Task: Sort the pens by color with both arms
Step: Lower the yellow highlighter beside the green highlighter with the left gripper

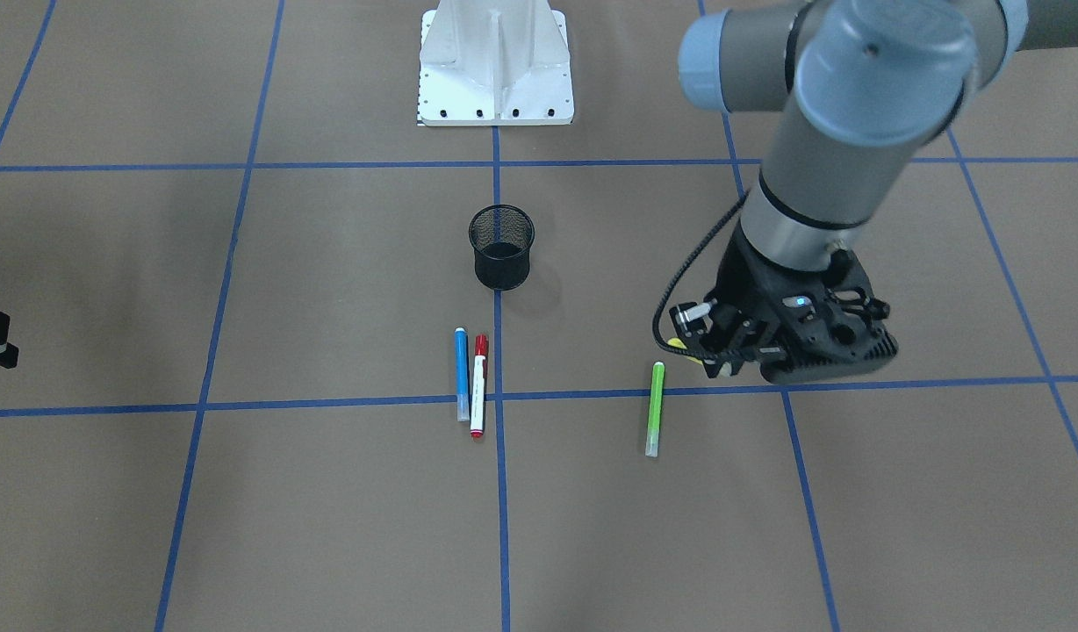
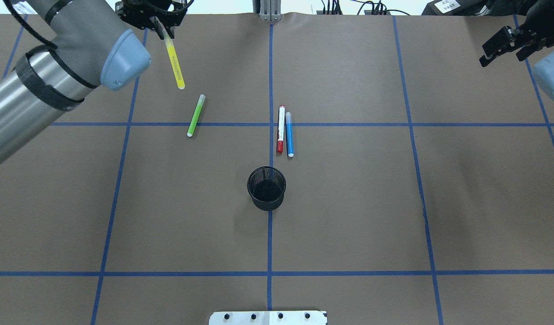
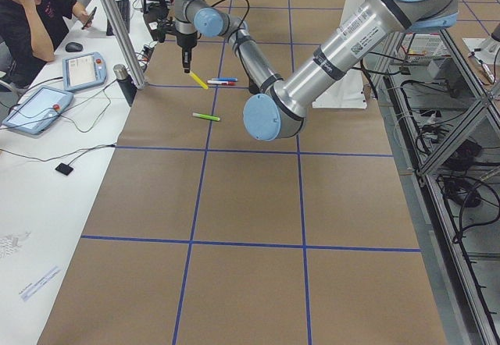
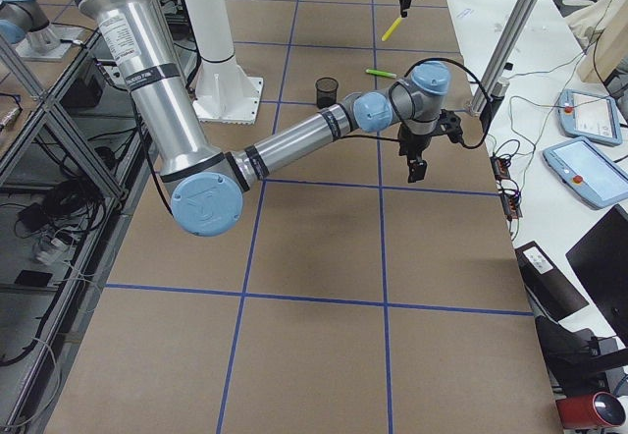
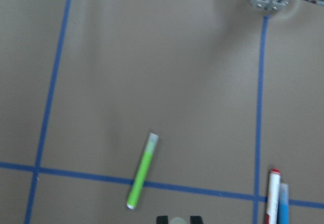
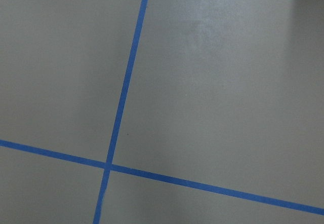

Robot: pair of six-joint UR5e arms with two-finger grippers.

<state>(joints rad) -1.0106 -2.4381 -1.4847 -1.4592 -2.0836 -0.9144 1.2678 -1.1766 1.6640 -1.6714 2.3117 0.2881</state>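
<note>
left gripper point(image 2: 163, 28), eleven o'clock of the cup point(image 2: 266, 188), is clamped on the tilted yellow pen point(image 2: 175, 63); right gripper point(image 2: 502, 45), two o'clock, fingers apart, empty; green pen point(image 2: 196, 115) lies at yellow's five o'clock; red pen point(image 2: 280, 128) and blue pen point(image 2: 289, 134) lie together at twelve; best to lower slowly and lay yellow beside green without nudging it

My left arm point(image 2: 15, 108) and right arm point(image 4: 294, 144) are grey metal tubes with light blue joint caps point(image 2: 123, 58), black cables point(image 1: 688, 268) and a white bolted pedestal point(image 1: 495, 70).
</note>
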